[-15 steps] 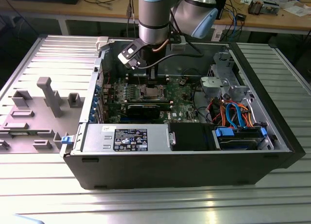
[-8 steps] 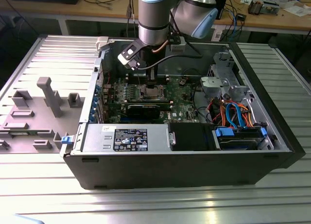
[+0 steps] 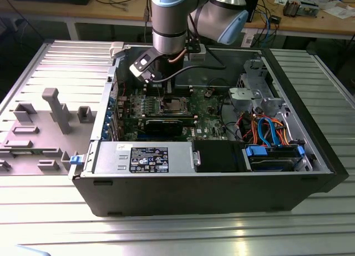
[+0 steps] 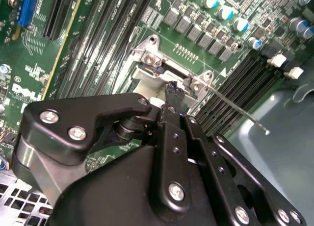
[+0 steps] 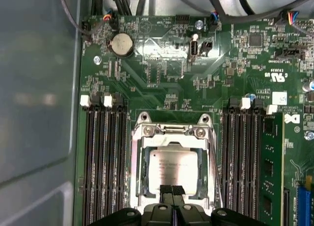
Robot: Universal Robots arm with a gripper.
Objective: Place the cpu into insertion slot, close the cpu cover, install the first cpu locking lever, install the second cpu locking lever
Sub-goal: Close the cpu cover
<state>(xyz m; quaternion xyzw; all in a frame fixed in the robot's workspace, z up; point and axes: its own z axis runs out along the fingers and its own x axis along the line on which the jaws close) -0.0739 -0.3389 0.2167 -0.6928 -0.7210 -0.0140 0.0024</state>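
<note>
- The gripper (image 5: 171,190) hangs over the socket. In the first wrist view its two black fingertips are pressed together, and nothing shows between them.
- The cpu (image 5: 171,166) lies flat in the insertion slot (image 5: 145,179), just ahead of and below the fingertips. Only its silvery-grey metal top shows.
- Handling, as a judgement: the chip is light, rigid and thin, with a smooth top that gives little grip. Its underside and the slot's pin grid are likely fragile. Any hold belongs on opposite edges, and it should be moved level, never dragged.
- The cpu cover (image 5: 136,157) is a thin silver frame with a square window. It appears to lie down around the chip, hinged at the side farthest from the fingers. It looks like stiff stamped sheet metal, best pushed on its rails rather than on the chip.
- In the second wrist view a locking lever (image 4: 235,111) stands out to one side of the fingertip, over the memory slots. It is a slim, springy-looking steel wire with a bent end, apparently unlatched.
- Long black memory slots (image 5: 103,162) flank the socket on both sides of the hand. They are ribbed plastic with white end clips.
- The green motherboard (image 5: 162,84) stretches beyond the fingers, matte and densely studded, with a round coin cell (image 5: 122,43) farther off.
</note>
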